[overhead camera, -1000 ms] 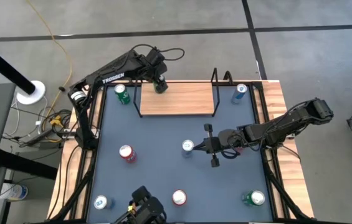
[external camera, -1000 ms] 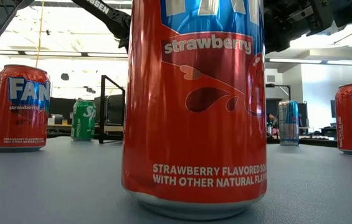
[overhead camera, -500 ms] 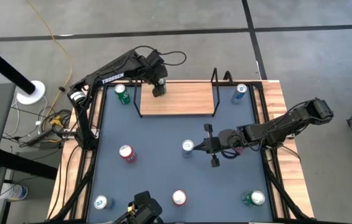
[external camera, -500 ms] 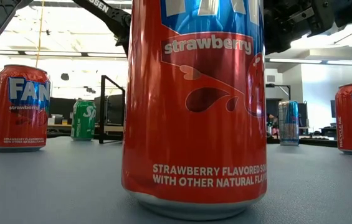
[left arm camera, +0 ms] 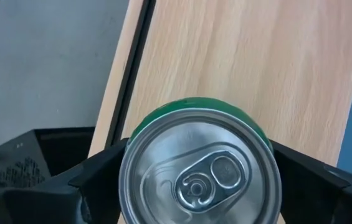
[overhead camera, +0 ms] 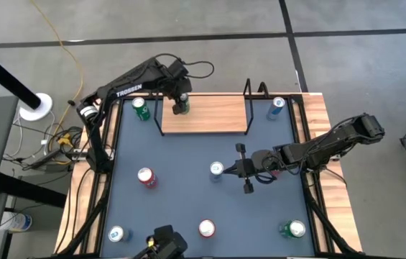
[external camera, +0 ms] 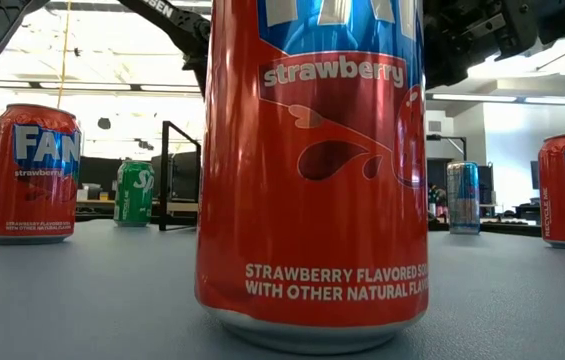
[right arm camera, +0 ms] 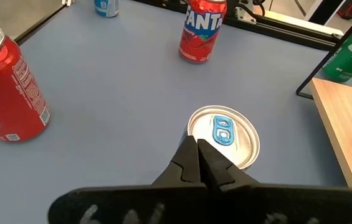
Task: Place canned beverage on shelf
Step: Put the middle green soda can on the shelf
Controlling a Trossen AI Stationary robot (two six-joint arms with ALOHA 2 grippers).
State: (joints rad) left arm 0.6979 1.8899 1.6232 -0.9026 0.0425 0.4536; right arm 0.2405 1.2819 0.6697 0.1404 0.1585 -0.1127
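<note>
The shelf (overhead camera: pixel 210 115) is a light-wood board with black wire end frames, at the table's far side. My left gripper (overhead camera: pixel 181 102) is over its far left corner, shut on a green can (left arm camera: pixel 200 180) whose silver top faces the wrist camera. My right gripper (overhead camera: pixel 225 170) is shut at mid-table. Its tips stand at the rim of a silver can with a blue tab (right arm camera: pixel 225 134). My left gripper pinches the green can between its two fingers (left arm camera: pixel 101 171), one on each side of the can's upper wall (left arm camera: pixel 137 132). The fingers come from above, slanting down. The can is upright over the shelf board; its bottom is hidden, so whether it stands on the board I cannot tell. My right gripper's shut tips (right arm camera: pixel 199 149) overlap the silver can's rim (right arm camera: pixel 191 127); whether they touch it I cannot tell.
Other cans stand on the dark table top: green (overhead camera: pixel 140 108) left of the shelf, blue (overhead camera: pixel 277 106) right of it, red (overhead camera: pixel 145 176), red (overhead camera: pixel 207 229), silver-blue (overhead camera: pixel 117 234), green (overhead camera: pixel 295 229). The red strawberry can (external camera: pixel 312 170) fills the low view.
My left gripper has stayed over the shelf's far left corner, but its wrist has rolled and tipped further down. The green can now shows below it in the high view, where its green side already showed a second ago.
</note>
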